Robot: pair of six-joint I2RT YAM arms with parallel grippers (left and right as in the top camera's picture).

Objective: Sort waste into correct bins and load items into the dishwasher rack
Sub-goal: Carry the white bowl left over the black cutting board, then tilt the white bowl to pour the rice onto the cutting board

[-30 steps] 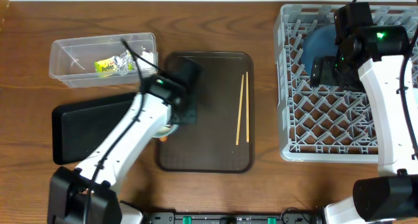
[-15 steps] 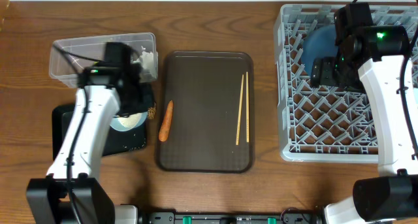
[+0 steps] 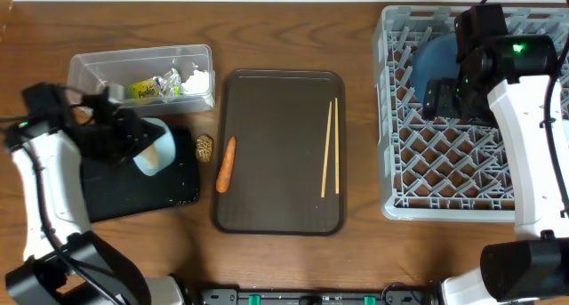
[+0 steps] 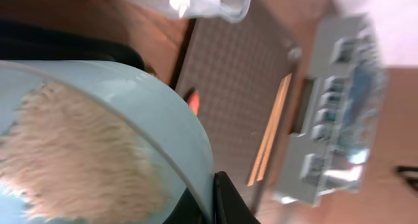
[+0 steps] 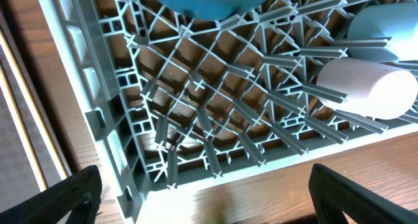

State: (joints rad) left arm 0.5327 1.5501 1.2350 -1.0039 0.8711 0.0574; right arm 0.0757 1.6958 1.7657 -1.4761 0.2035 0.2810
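Note:
My left gripper (image 3: 129,138) is shut on the rim of the small light-blue bowl (image 3: 154,151) and holds it tilted over the flat black tray (image 3: 116,194). In the left wrist view the bowl (image 4: 163,119) has white rice (image 4: 72,152) stuck inside, and my finger (image 4: 222,198) pinches its rim. The clear tub (image 3: 98,74) holds the yellow-green wrapper (image 3: 145,92) and the white tissue (image 3: 196,76). The orange stick (image 3: 226,163) and the chopsticks (image 3: 330,148) lie on the brown tray (image 3: 280,212). The brown nut-like piece (image 3: 204,147) lies on the table. My right gripper (image 3: 442,97) hangs open over the grey rack (image 3: 444,207).
The rack holds the dark blue bowl (image 3: 437,58). The right wrist view shows that bowl (image 5: 209,2), a white cup (image 5: 369,87) and a pale bowl (image 5: 385,25) on the rack's pegs (image 5: 215,113). Bare wooden table (image 5: 294,198) lies below the rack.
My left arm has swung left from the brown tray to the black tray with the light-blue bowl. The orange stick and the nut-like piece have come into view. The right arm has not moved.

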